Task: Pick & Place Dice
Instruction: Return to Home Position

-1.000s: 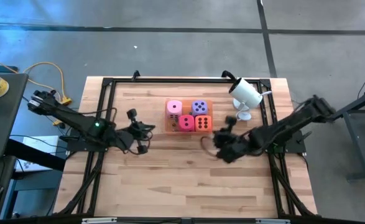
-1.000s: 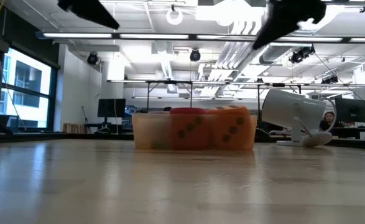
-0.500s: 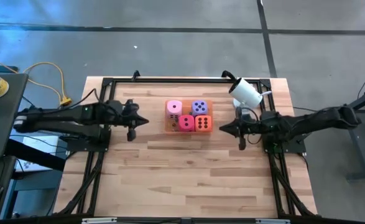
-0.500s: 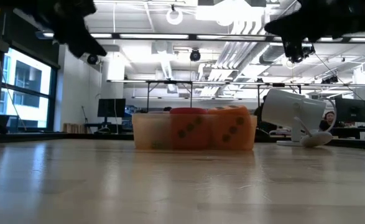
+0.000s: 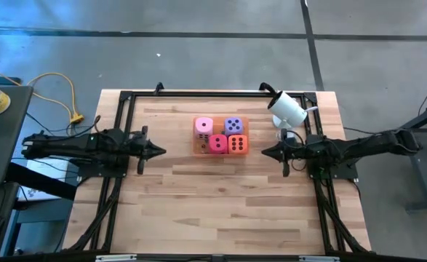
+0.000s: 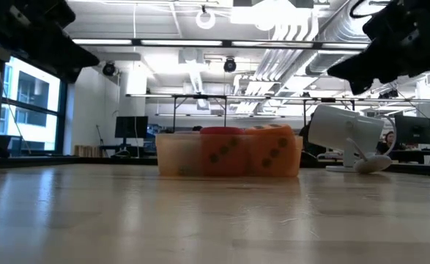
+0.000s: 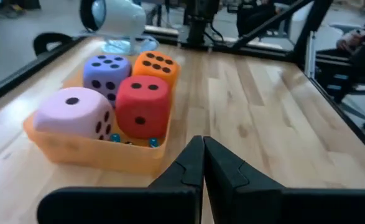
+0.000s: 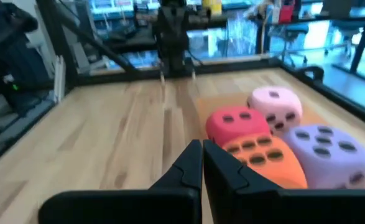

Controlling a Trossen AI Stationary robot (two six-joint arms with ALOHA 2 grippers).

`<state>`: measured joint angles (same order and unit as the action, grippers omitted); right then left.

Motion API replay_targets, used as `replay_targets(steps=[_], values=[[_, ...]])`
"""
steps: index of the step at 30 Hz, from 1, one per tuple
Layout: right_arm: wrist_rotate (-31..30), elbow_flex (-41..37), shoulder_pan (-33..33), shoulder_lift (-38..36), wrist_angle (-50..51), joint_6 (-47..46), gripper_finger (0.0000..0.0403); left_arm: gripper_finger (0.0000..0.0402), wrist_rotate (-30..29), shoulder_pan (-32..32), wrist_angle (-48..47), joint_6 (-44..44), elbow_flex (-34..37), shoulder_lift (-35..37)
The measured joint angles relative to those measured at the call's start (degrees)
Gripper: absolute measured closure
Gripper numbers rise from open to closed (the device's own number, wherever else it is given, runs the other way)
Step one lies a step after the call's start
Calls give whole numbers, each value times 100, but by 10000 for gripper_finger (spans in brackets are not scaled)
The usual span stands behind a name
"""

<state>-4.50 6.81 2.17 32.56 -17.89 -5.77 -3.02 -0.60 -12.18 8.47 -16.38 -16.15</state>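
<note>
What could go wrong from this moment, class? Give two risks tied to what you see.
The right gripper hovers close to the white camera on its stand; a swing could knock it. The four soft coloured dice stand above the translucent orange tray's low wall; a bump might spill them.

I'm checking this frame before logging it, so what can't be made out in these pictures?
Low view: the pink die and purple die cannot be made out behind the cloudy tray, the red die and the orange die.
Left wrist view: small blue bits under the dice, too small and too covered to identify.
Low view: left tool and right tool, dark shapes cut off by the top edge.
</note>
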Motion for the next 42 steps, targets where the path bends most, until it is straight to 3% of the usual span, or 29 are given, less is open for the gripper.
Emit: replay_targets(steps=[6, 16, 21, 30, 35, 42], values=[[15, -18, -66, -1185, 918, 1, 401, 401, -402, -255, 4, -104, 432, 789], [45, -629, -80, -2530, 1043, -145, 401, 402, -403, -471, -147, -119, 913, 1517], [375, -629, -78, -2679, 911, -149, 401, 402, -384, -579, -15, -6, 1116, 1569], [337, -634, -78, -2667, 901, -292, 401, 402, 84, -881, 399, -209, 1174, 1537], [300, -634, -78, -2665, 889, -299, 401, 401, 5, -1027, 592, -726, 1200, 1537], [315, -636, -78, -2659, 1203, -794, 401, 401, -173, -992, 949, -606, 1382, 1434]])
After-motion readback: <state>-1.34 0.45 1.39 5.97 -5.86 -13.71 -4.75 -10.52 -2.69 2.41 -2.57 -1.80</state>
